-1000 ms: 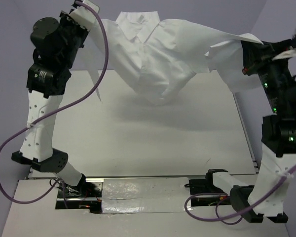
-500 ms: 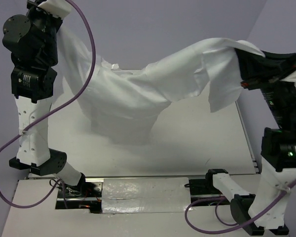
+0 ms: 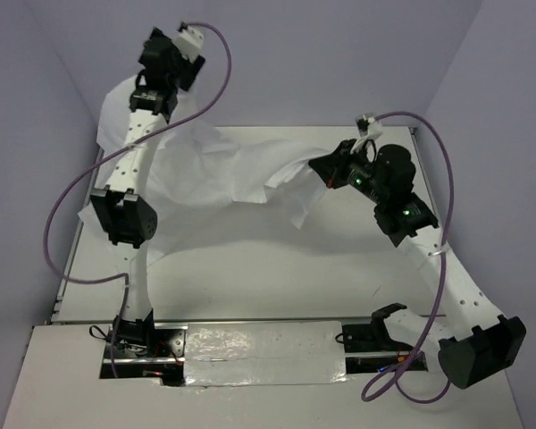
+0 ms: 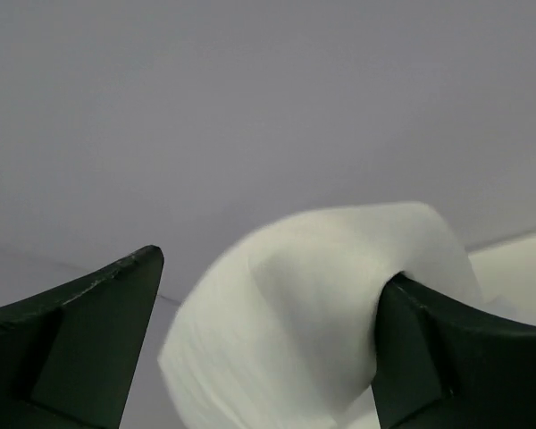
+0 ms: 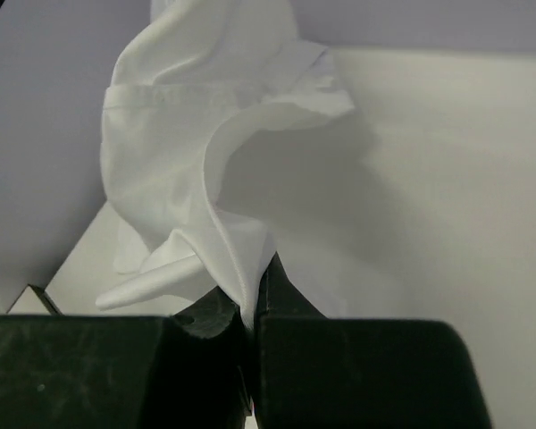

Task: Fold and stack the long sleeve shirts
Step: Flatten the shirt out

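White, wrinkled cloth fills the far half of the scene. At the far left the left arm [image 3: 129,161] reaches up and away toward the lilac wall [image 3: 295,54], and a purple cable [image 3: 67,228] loops off its side. The left end of the long sleeve shirt [image 3: 219,174] is bunched around this arm's upper part, near the far left corner of the bench [image 3: 339,259].

In the wrist view the left pincer [image 4: 270,268] is spread wide, its dark fingers [image 4: 80,349] standing well apart. A rounded fold of the shirt [image 4: 295,304] sits in the gap between them. It touches the right-hand finger and is clear of the left-hand one, so nothing is clamped.

From there the shirt runs rightward in a loose, sagging sweep over the bench, with a shadow beneath it. Whether its low middle rests on the surface cannot be told.

On the right, the shirt's end rises to the right pincer [image 3: 324,168], held above the bench at the tip of the bent right arm [image 3: 429,250]. In its own wrist view the right pincer [image 5: 248,299] is pressed together on a seamed edge of the shirt [image 5: 205,152]. The cloth billows up and away from the pinch in folds.
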